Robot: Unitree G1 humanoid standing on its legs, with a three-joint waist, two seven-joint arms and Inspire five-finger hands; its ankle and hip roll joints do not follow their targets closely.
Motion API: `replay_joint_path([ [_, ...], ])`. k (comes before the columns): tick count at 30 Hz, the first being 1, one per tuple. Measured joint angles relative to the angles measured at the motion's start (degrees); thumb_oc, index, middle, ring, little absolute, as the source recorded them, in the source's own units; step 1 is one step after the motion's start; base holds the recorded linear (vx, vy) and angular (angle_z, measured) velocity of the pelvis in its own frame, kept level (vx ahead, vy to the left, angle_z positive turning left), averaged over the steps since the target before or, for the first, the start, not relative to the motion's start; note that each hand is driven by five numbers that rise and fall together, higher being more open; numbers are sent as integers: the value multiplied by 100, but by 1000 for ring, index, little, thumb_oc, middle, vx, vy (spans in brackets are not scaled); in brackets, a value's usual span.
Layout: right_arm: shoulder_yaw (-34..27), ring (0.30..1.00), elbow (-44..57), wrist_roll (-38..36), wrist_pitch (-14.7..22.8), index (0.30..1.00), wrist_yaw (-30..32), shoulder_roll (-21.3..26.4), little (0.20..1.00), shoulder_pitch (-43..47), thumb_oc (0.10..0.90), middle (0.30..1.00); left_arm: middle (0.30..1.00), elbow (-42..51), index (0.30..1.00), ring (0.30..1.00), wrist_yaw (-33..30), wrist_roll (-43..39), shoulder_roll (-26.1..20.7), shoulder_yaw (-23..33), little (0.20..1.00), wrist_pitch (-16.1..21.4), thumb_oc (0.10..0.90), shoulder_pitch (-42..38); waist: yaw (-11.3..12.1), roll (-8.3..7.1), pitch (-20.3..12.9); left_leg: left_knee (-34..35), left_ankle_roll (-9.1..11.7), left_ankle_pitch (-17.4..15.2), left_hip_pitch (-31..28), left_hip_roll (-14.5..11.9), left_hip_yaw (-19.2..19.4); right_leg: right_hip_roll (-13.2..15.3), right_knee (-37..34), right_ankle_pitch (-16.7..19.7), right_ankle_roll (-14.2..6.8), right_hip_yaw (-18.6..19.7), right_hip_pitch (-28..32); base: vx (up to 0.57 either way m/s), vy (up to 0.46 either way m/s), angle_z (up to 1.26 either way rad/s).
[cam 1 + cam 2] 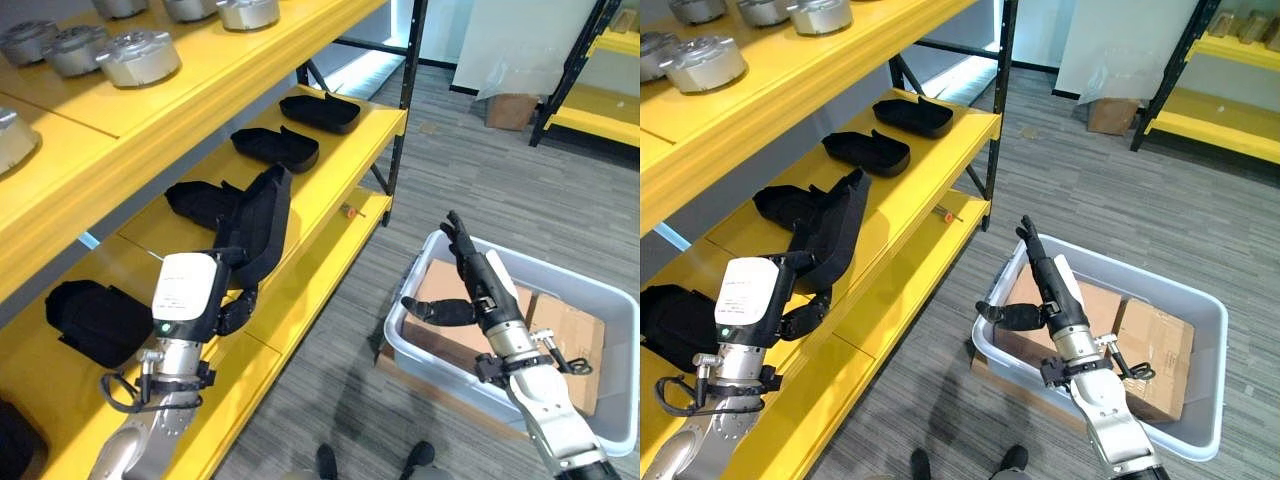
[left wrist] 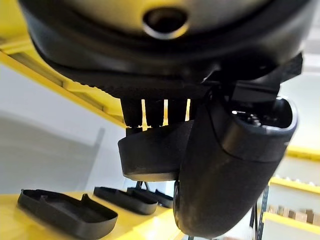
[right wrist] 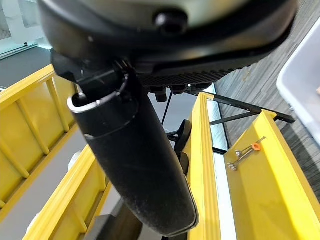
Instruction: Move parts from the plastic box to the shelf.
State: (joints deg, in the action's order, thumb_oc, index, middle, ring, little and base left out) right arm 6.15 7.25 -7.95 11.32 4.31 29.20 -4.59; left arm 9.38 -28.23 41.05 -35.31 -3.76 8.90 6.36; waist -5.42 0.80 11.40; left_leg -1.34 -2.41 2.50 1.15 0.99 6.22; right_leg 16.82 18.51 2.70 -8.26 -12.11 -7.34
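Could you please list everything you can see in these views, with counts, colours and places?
Black part: one, held in the left hand over the middle shelf.
Black parts: five lying on the yellow shelf.
Metal discs: several, silver, upper shelf.
Plastic box: one, grey, on the floor, holding cardboard.
Small tool: one, orange-tipped, on the shelf edge.
Left hand: curled round the part.
Right hand: open, above the box.

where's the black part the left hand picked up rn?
The curved black plastic shell part is held in the left hand, raised over the middle yellow shelf, just beside another black shell lying there.
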Motion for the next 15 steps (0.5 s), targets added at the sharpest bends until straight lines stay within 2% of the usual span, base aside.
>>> replay_joint_path([
  [1,61,1000,-32,2,-13,1000,-8,-36,1000,-9,900,1000,300,4,300,300,-5,-4,-96,-14,300,26,400,-31,57,-102,-11,113,-24,35,-83,-1,-17,-146,162,-223,-228,626,-134,-165,-80,34],
  [2,119,1000,-26,2,-16,1000,-26,-72,1000,0,900,1000,300,-5,300,300,-8,-24,-183,-15,300,38,400,-28,214,-196,-13,129,-34,92,-107,-12,-13,-225,421,-432,-334,834,-141,-143,-81,17],
  [3,103,1000,-29,1,-5,1000,-10,-158,1000,-32,900,1000,300,-41,300,300,-8,-23,-185,-69,300,45,400,-80,192,-238,-24,38,-38,80,-98,-9,-152,-392,1091,-771,-304,1190,-141,-77,-98,51],
  [4,102,1000,-17,0,1,1000,1,-188,1000,-62,900,1000,300,24,300,300,-17,-33,-171,-55,300,120,400,-17,132,-212,-46,46,-58,42,-108,-1,-349,-576,1436,-976,-184,1183,-29,-87,-106,67],
  [5,102,1000,30,3,10,1000,-15,-137,1000,-31,900,1000,300,110,300,300,-45,-43,-185,-29,300,139,400,35,266,-238,-80,98,-34,67,-75,-18,-368,-557,1198,-1114,-26,1001,144,-115,-182,51],
  [6,94,1000,128,3,12,1000,-11,-143,1000,42,900,1000,300,186,300,300,-44,-107,-170,44,300,145,400,78,438,-206,-101,121,57,211,66,-31,-426,-597,767,-1349,53,1099,285,-222,-296,31],
  [8,114,1000,190,3,34,1000,-24,-159,1000,124,900,1000,300,231,300,300,-51,-262,-154,185,300,155,400,127,476,-250,-172,302,227,374,210,-9,-563,-679,52,-1634,111,1044,506,-167,-259,46],
  [9,106,1000,163,4,68,1000,-11,-80,1000,173,900,1000,300,191,300,300,-72,-270,17,188,300,141,400,102,474,-68,-195,353,299,552,330,-193,-640,-826,-53,-1508,172,890,449,-177,-240,42],
  [10,96,1000,152,4,64,1000,-7,-121,1000,179,900,1000,300,257,300,300,-74,-268,117,257,300,128,400,175,561,7,-227,396,467,427,467,-363,-656,-1007,-450,-1394,337,822,420,-154,-242,11],
  [11,145,1000,150,3,57,1000,5,-137,1000,194,900,1000,300,266,300,300,-114,-268,104,290,300,131,400,257,693,4,-228,402,527,274,481,-485,-668,-1111,-529,-1320,404,791,399,-188,-290,-35],
  [12,338,1000,137,7,51,1000,-4,-36,1000,359,900,1000,300,231,300,300,-112,-274,174,412,300,114,400,400,792,63,-237,324,659,605,512,-754,-633,-1344,-613,-1158,513,754,401,-167,-300,-49],
  [13,395,1000,187,-2,103,1000,-5,14,1000,307,900,1000,300,209,300,300,-110,-341,201,385,300,115,400,554,843,-16,-335,429,602,361,521,-864,-664,-1425,-514,-1177,562,674,294,-253,-343,-34],
  [15,378,1000,253,-8,108,1000,12,146,1000,304,900,1000,300,236,300,300,-105,-474,248,360,300,115,400,702,811,34,-338,439,647,584,585,-944,-733,-1587,-464,-1180,632,571,282,-151,-174,11],
])
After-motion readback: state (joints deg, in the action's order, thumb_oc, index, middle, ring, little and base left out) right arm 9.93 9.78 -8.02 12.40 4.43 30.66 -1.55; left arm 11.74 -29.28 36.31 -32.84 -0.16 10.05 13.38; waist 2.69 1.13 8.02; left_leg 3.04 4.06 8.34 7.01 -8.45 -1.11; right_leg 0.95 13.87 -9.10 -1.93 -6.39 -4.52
